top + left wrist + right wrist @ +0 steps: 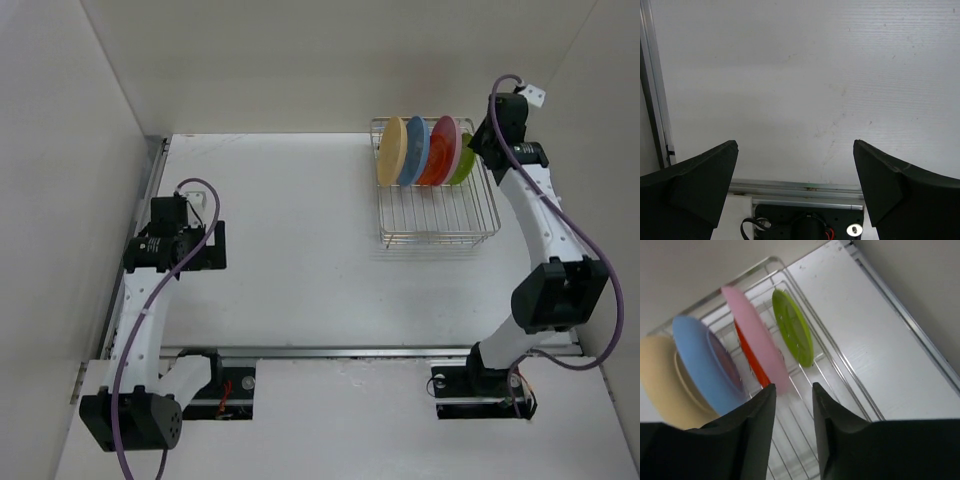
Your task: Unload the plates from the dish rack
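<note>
1. We are seeing five plates [414, 150] standing on edge in the dish rack [437, 225], at the far right of the table [300, 250].
2. Our right gripper [793, 386] is moving near the green plate, jaws narrowed; we cannot tell whether it is grasping the plate.
3. Our left gripper [795, 145] is hovering over the table, jaws spread wide, holding nothing.

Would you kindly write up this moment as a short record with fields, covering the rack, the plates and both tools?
rack: wire dish rack, far right of the table
plates in rack: five, all standing on edge
order, left to right from above: cream plate, blue plate, orange-red plate, pink plate, green plate
plates unloaded: none
left tool: open, over the table, away from the rack
right tool: near the green plate, jaws a narrow gap apart; grip cannot be told
</note>
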Action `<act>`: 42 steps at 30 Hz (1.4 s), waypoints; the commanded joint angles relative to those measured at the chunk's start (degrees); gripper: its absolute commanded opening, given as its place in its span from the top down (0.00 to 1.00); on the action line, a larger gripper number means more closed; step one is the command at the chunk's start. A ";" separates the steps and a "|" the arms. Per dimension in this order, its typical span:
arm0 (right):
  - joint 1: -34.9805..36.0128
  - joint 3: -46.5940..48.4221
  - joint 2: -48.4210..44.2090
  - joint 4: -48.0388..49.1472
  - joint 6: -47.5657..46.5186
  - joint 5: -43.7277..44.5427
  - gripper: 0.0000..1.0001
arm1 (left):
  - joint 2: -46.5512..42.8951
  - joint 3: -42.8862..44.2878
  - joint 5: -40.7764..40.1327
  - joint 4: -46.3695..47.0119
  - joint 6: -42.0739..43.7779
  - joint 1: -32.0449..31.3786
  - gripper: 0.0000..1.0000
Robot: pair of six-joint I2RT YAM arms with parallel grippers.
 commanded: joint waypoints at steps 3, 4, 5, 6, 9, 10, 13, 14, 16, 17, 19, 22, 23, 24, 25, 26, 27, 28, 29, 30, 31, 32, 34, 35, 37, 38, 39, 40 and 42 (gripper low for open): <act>-6.09 7.70 8.59 8.05 2.87 -0.90 0.62 | 4.14 0.96 0.58 0.23 0.63 0.28 0.00; -6.71 8.58 10.36 8.06 2.87 -1.61 0.50 | 4.76 1.65 1.28 -0.46 1.15 0.28 0.00; -7.76 9.55 12.03 8.07 2.87 -2.22 0.48 | 5.98 1.66 1.89 -0.47 1.15 0.28 0.00; -8.29 11.90 15.36 7.11 2.87 -3.01 0.48 | 6.52 1.66 2.86 -0.47 1.85 0.28 0.00; -9.52 14.21 19.25 7.10 2.18 -5.99 0.46 | 8.71 2.19 5.50 -1.61 2.91 0.81 0.00; -9.53 14.21 21.09 7.88 1.56 -7.84 0.44 | 8.72 2.19 5.50 -1.61 2.91 0.81 0.00; -10.05 14.21 23.47 8.68 0.32 -12.42 0.44 | 10.13 2.19 5.50 -1.61 2.91 1.33 0.00; -10.05 13.69 24.61 10.07 0.32 -13.03 0.44 | 10.13 2.19 5.50 -1.61 2.91 1.33 0.00; -10.05 12.21 25.15 11.49 0.32 -14.09 0.44 | 10.74 2.19 5.50 -1.61 2.91 1.95 0.00; -10.05 11.67 26.45 12.71 0.32 -14.10 0.44 | 11.26 2.19 5.50 -1.61 2.91 1.95 0.00; -10.05 11.66 27.51 12.72 0.32 -14.62 0.44 | 11.27 2.19 5.50 -1.61 2.91 1.95 0.00; -10.05 11.66 29.71 12.72 0.32 -13.58 0.48 | 12.41 2.19 4.98 -1.61 2.91 1.95 0.00; -10.05 12.27 29.72 12.72 0.32 -13.05 0.51 | 12.41 2.19 4.98 -1.61 2.91 1.95 0.00; -10.05 12.28 30.59 12.72 0.32 -13.04 0.58 | 12.41 2.19 4.98 -1.61 2.91 1.95 0.00; -10.05 12.98 31.21 12.03 -0.20 -12.08 0.67 | 12.41 2.19 4.98 -1.61 2.91 1.95 0.00; -10.05 12.98 31.21 12.02 -0.20 -11.38 0.86 | 12.93 2.19 4.98 -1.61 2.91 1.95 0.00; -10.05 12.98 31.21 11.50 -0.81 -11.37 0.93 | 12.94 2.19 4.98 -1.61 2.91 1.95 0.00; -10.05 12.98 29.30 11.49 -1.69 -9.63 1.00 | 12.94 2.19 4.98 -1.61 2.91 1.95 0.00; -10.05 12.11 28.06 12.45 -2.39 -9.61 1.00 | 12.94 2.19 4.98 -1.61 2.91 1.95 0.00; -9.45 10.62 26.57 13.07 -3.10 -7.18 1.00 | 12.94 2.19 4.98 -1.61 2.91 1.95 0.00; -8.66 10.09 23.33 13.68 -3.97 -5.41 1.00 | 12.94 2.19 4.98 -1.61 2.91 1.95 0.00; -8.13 10.08 21.65 14.39 -5.98 -3.74 1.00 | 12.94 2.19 4.98 -1.61 2.91 1.95 0.00; -6.19 9.56 18.40 14.39 -8.45 2.84 1.00 | 12.94 2.19 4.98 -1.09 2.91 1.95 0.00; -5.40 9.56 15.25 15.00 -10.81 5.83 1.00 | 12.94 2.19 4.98 -1.08 2.91 1.95 0.00; -3.04 9.56 12.42 15.62 -13.29 15.81 1.00 | 12.24 2.19 4.98 -1.08 2.91 1.95 0.00; -2.41 9.56 9.79 17.10 -14.78 18.66 1.00 | 12.24 2.19 4.98 -1.08 2.91 1.95 0.00; -1.80 10.16 8.55 17.64 -17.49 21.30 1.00 | 11.54 2.19 4.98 -1.08 2.91 1.95 0.00; -0.66 10.17 7.40 17.65 -18.74 26.02 1.00 | 11.01 2.19 5.67 -1.08 2.91 1.95 0.00; 0.66 10.79 3.64 18.44 -21.28 29.05 1.00 | 10.40 2.19 6.29 -1.08 2.91 1.95 0.00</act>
